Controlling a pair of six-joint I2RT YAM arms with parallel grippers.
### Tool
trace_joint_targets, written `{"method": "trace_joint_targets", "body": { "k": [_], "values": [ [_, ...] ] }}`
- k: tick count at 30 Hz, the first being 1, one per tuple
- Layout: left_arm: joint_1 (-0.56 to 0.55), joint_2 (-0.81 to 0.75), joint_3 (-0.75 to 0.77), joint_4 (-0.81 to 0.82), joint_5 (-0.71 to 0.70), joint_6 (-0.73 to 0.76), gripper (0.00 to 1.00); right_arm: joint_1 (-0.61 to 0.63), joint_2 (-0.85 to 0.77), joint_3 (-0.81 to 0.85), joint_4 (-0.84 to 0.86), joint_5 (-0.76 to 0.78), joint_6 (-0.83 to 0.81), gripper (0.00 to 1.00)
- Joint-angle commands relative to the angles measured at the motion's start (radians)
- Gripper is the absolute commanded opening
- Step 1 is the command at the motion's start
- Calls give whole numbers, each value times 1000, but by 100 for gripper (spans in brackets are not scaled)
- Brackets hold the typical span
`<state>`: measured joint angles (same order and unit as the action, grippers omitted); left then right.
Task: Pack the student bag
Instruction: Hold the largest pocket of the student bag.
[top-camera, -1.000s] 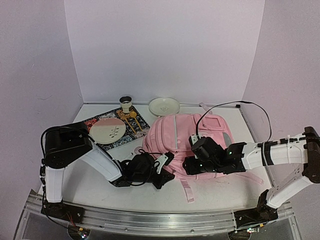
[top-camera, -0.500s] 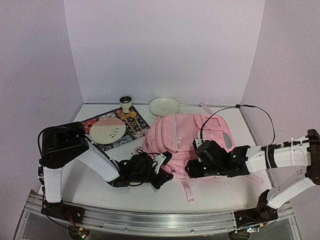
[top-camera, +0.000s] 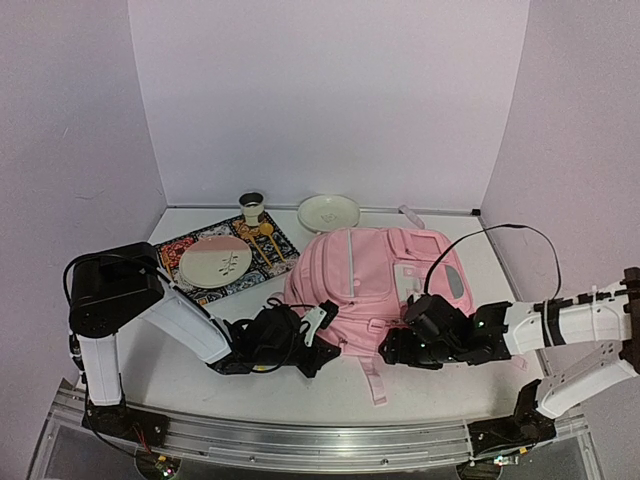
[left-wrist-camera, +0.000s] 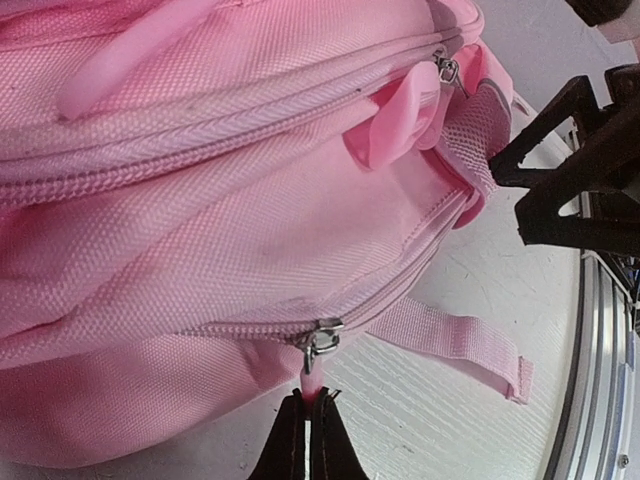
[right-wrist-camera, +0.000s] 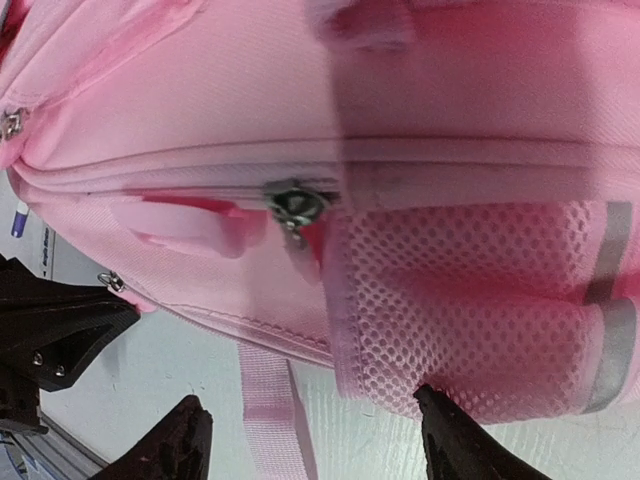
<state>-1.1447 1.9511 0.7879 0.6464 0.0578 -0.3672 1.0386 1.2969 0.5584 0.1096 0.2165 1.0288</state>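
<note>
Beside student bag (top-camera: 365, 285) | left gripper (left-wrist-camera: 306, 400) nips zip pull (left-wrist-camera: 312, 378) | right gripper (right-wrist-camera: 312, 408) spread

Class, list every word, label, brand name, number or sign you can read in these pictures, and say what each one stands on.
No text can be read in any view.
student bag: no lettering or logo shows; its white patch looks blank.
plate: a leaf motif only, no letters.
Right wrist view, left edge: tiny dark marks, too small to read.
</note>
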Motion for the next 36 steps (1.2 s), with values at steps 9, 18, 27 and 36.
{"method": "trace_joint_targets", "body": {
  "k": [9,18,27,36],
  "values": [
    [5,-34,12,-35,-39,4,0,-33,-19,-78,8,141,215,81],
    [5,-39,20,-52,-26,7,0,-66,36,-110,61,147,290,80],
    [5,-57,23,-70,-11,9,0,-88,178,-57,61,125,243,70],
    [5,-83,20,-108,-48,8,0,-177,73,-100,53,120,153,26]
  ]
}}
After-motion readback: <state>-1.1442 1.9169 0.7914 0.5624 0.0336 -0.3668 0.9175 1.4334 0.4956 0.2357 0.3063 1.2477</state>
